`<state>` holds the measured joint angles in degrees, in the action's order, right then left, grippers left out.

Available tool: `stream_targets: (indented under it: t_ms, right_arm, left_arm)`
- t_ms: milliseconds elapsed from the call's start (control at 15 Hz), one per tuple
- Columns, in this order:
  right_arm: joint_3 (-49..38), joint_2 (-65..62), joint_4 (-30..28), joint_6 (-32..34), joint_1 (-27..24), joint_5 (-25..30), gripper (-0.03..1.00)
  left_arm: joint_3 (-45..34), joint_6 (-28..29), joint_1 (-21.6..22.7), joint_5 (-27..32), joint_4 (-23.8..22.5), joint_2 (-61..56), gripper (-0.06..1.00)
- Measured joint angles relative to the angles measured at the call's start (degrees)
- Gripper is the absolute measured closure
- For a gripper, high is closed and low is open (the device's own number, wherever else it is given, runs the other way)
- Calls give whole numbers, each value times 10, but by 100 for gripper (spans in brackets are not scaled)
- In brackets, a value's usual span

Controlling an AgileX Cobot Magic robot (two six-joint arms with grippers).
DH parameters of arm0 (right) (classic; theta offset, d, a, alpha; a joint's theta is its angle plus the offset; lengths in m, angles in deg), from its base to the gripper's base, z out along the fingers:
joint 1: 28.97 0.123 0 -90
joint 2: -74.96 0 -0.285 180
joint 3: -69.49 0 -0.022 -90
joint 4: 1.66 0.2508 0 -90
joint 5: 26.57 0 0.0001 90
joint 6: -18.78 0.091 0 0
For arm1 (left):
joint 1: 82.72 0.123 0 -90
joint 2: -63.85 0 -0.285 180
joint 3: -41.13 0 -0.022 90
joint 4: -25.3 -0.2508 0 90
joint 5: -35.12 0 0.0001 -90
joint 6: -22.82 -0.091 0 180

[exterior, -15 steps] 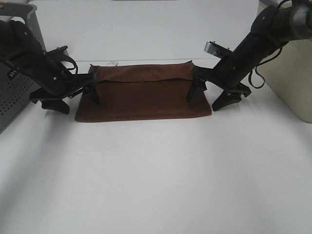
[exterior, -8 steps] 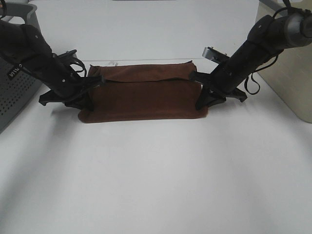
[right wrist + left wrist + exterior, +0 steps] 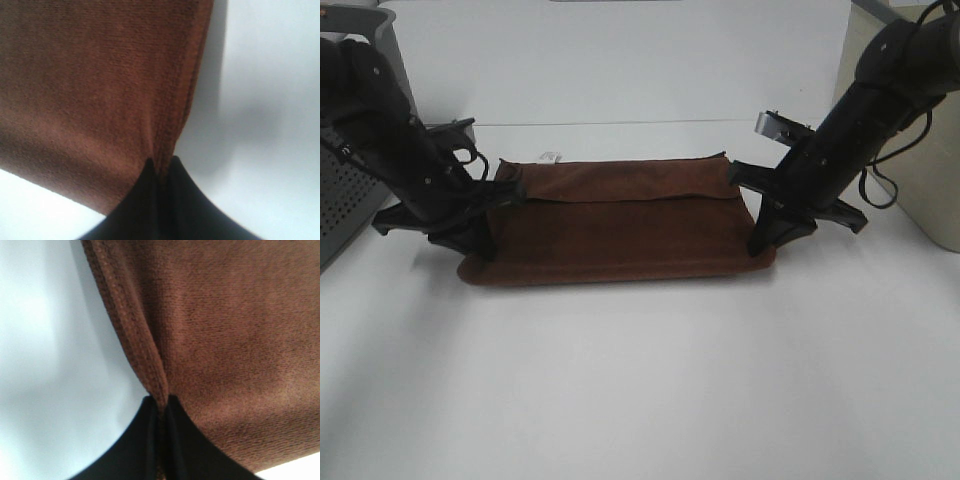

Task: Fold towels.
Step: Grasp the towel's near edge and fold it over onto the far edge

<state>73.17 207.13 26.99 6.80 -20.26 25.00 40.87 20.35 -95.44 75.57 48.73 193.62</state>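
The reddish-brown towel [image 3: 620, 225] lies partly folded across the middle of the white table [image 3: 640, 380], a small white tag [image 3: 549, 156] at its far left corner. My left gripper [image 3: 480, 245] is shut on the towel's near left corner, and the left wrist view shows the hem [image 3: 145, 365] pinched between the black fingers [image 3: 145, 440]. My right gripper [image 3: 760, 245] is shut on the near right corner; in the right wrist view the towel edge [image 3: 182, 115] runs into the closed black fingers [image 3: 175, 200]. The near edge sags slightly between the two grips.
A grey perforated bin [image 3: 350, 190] stands at the far left behind the left arm. A beige box [image 3: 920, 180] sits at the right edge behind the right arm. Bare white tabletop stretches in front of the towel.
Both grippers closed on the towel's near corners. They have since drawn that near edge toward the front and a little outward, stretching the towel wider.
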Motion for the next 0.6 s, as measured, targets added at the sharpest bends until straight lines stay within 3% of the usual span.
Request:
stream_targets:
  t_ms: [133, 267, 600]
  right_arm:
    - [-86, -47, 3, -5, 2, -22, 97]
    - [-116, -76, 5, -12, 2, -36, 97]
    - [-37, -81, -2, -16, 2, -46, 97]
  left_arm:
    - [-70, 0, -3, -13, 1, -32, 93]
    - [-88, 0, -4, -14, 1, -56, 93]
    - [-7, 18, -2, -13, -2, -68, 93]
